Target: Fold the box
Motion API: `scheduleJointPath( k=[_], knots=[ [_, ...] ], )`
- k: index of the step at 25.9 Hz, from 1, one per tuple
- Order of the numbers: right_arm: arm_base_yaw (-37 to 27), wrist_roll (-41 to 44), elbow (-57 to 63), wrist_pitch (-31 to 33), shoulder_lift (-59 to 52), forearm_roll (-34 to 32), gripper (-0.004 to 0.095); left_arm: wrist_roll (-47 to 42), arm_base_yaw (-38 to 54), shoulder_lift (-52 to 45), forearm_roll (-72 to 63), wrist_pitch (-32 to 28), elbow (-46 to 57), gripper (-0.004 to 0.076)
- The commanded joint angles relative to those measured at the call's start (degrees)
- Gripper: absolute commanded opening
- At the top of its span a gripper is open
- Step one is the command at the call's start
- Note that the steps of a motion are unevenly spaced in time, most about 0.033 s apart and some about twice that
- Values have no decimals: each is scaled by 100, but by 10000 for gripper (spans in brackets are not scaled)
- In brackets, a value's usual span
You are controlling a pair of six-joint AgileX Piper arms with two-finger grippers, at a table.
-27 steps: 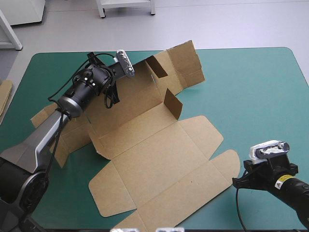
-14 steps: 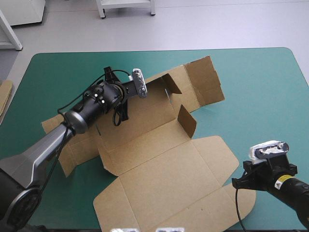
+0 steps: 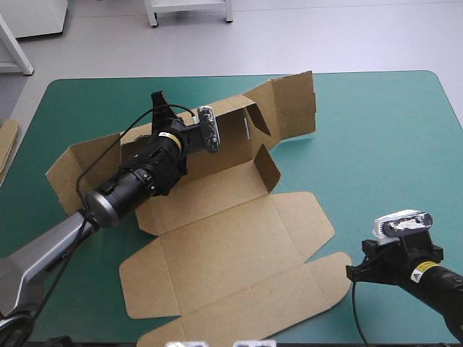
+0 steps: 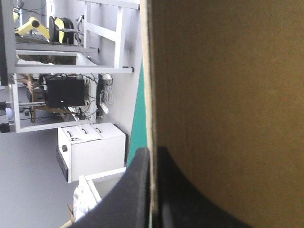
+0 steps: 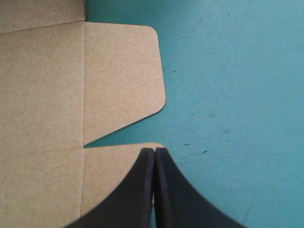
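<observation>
The brown box (image 3: 239, 238) lies opened out on the teal-green cover, its lid panel flat toward me. Its long back wall (image 3: 217, 155) and left side flaps stand raised. My left gripper (image 3: 162, 108) is at the top edge of that back wall. In the left wrist view it (image 4: 152, 153) is shut on the box (image 4: 228, 95), with the board's edge between the black fingers. My right gripper (image 3: 359, 272) rests shut at the near right, by the lid's corner flap. In the right wrist view its tip (image 5: 154, 153) sits just over the edge of the box's flap (image 5: 118, 76).
More brown board (image 3: 7, 144) shows at the table's left edge. Bare teal-green cover (image 3: 391, 144) stretches to the right of the box, and it also lies beside my right gripper (image 5: 228, 95).
My left arm turned with the board. The box slid left, and its back wall and left flaps now stand higher. The right arm has not moved.
</observation>
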Motion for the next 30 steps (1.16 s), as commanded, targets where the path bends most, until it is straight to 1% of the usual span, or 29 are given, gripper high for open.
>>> scheduleJointPath(
  k=[1, 4, 9, 14, 17, 20, 25, 27, 30],
  knots=[
    [-8, -41, -183, -390, 39, 77, -17, -102, -55, -351, 182, -261, -170, -9],
    [-8, -41, -183, -390, 39, 77, -17, -74, -372, -546, 61, -234, -21, -9],
    [-8, -29, -183, -379, 39, 156, -17, -144, -787, -738, -53, -190, 690, -9],
    [-8, -5, -193, -433, 39, 213, -17, -714, -960, -738, 427, -150, 747, -9],
    [-8, -15, -304, -472, 114, 524, -17, -842, -1007, -738, 455, -124, 747, -9],
    [-8, -143, -682, -480, 446, 624, -17, -842, -1007, -738, 348, -135, 763, -9],
    [-8, -206, -1632, -442, 1269, 710, -17, -895, -992, -738, 735, -171, 1033, -9],
    [-8, -224, -1920, -398, 1577, 863, -17, -1126, -992, -738, 1050, -183, 1132, -9],
    [-8, -532, -2234, -356, 1987, 1298, -17, -1531, -992, -758, 1503, -134, 1170, -9]
  ],
)
